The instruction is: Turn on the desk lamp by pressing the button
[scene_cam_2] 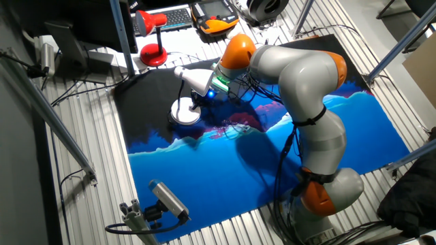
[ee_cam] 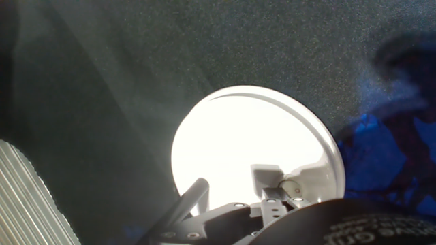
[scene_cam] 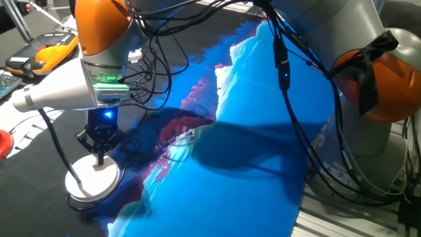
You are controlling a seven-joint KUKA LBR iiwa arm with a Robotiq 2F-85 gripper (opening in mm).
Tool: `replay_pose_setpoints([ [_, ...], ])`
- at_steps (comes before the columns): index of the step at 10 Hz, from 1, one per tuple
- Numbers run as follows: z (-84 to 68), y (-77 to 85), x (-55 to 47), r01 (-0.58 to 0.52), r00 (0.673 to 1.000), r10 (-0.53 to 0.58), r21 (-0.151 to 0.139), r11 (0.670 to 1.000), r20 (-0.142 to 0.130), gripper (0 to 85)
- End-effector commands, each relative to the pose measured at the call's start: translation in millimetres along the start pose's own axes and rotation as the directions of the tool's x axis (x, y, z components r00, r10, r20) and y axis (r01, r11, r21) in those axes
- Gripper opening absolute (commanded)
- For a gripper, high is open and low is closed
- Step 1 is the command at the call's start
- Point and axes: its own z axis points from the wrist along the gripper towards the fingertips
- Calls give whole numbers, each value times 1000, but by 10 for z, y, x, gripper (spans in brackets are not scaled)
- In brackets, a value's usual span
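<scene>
The desk lamp stands on the black part of the mat. Its white cone shade [scene_cam: 56, 93] opens to the right, level with my wrist, and also shows in the other fixed view [scene_cam_2: 194, 78]. Its round white base [scene_cam: 92, 183] lies flat below and shows in the other fixed view [scene_cam_2: 184, 114] too. My gripper [scene_cam: 100, 157] points down at a slant, its fingertips together and above the base. In the hand view the base [ee_cam: 238, 143] glares bright white, my gripper [ee_cam: 269, 180] hangs over its near part, and the dark neck [ee_cam: 187, 201] rises at the lower left. No separate button can be made out.
A blue and black mat [scene_cam: 250, 184] covers the table. A red lamp [scene_cam_2: 153, 51], a keyboard [scene_cam_2: 167, 17] and an orange-black handset [scene_cam_2: 214, 20] lie behind it. Black cables [scene_cam: 158, 72] hang from my arm above the lamp. The table's ribbed metal edge [ee_cam: 27, 197] lies to the left.
</scene>
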Motion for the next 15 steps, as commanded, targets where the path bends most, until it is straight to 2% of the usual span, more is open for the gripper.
replay_pose_setpoints([
  [1,5,-4,1,0,1000,0,0,1000,0,0],
  [6,87,-12,30,7,1000,-7,-3,1000,11,0],
  [9,-13,6,12,2,1000,-2,-1,1000,-2,0],
  [11,-211,0,0,10,1000,-9,34,999,-17,0],
  [12,-327,-26,-17,37,999,-36,73,997,-20,0],
  [13,-461,-63,-61,70,997,-67,116,991,-34,0],
  [14,-580,-120,-118,93,995,-87,135,987,-49,0],
  [15,-681,-207,-178,113,993,-106,141,984,-60,0],
])
